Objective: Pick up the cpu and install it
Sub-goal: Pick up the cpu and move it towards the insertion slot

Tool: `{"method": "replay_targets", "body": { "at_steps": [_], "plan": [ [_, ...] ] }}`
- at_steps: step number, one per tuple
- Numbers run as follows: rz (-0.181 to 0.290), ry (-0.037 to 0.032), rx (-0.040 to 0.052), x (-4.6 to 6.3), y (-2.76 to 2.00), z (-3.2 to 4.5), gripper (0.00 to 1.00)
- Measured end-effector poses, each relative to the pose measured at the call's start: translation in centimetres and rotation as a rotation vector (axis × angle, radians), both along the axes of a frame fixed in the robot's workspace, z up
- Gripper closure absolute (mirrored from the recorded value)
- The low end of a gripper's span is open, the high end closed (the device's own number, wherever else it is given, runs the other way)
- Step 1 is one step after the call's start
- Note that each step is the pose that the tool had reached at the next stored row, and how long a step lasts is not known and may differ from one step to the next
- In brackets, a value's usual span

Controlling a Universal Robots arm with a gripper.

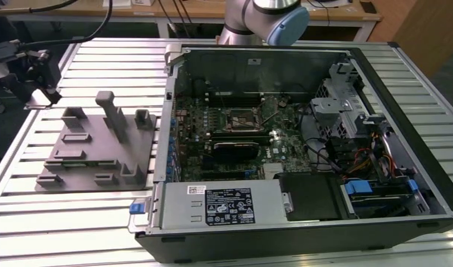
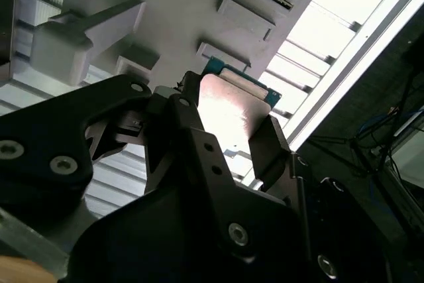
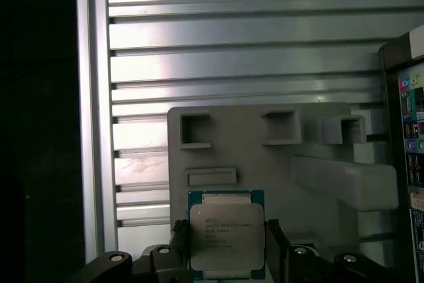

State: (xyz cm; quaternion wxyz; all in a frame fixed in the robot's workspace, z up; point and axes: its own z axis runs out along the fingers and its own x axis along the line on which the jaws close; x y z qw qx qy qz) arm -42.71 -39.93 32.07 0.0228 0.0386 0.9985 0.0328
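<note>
Two black fingers (image 3: 275, 246) are seen clamped on the cpu (image 3: 226, 233) in the first wrist view, one on each of two opposite edges. The gripper (image 3: 226, 243) is drawn in just to the chip's width, and the chip is pinched between the pads.

From this side the silvery top plate is presented. It is squarish, with faint print on it and a green board rim showing round it.

In the second wrist view the same grip is caught from a low slant. The cpu (image 2: 228, 114) is shown as a bright, glaring metal sheet with a sliver of green edge at its far end. The gripper (image 2: 225, 130) is made out as matte black links studded with bolt heads.

Just beyond the fingertips a grey holder plate (image 3: 265, 157) is laid out, matte and moulded with rectangular pockets and a raised block. The chip is clear of it. Beneath that, a ribbed aluminium table (image 3: 232, 64) is spread.

What is offered by the exterior view instead is the open computer case (image 1: 301, 239), off to one side of the gripper past the holder plate. Inside it are a green motherboard (image 1: 211, 119), a square socket (image 1: 241, 118) and a tangle of coloured cables (image 1: 368, 158).
</note>
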Motion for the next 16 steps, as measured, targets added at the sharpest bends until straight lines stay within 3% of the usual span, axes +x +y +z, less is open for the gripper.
{"method": "replay_targets", "body": {
  "at_steps": [16],
  "plan": [
    [0.000,-0.0059,0.0065,0.0,0.25,3.66,0.46]
  ]
}}
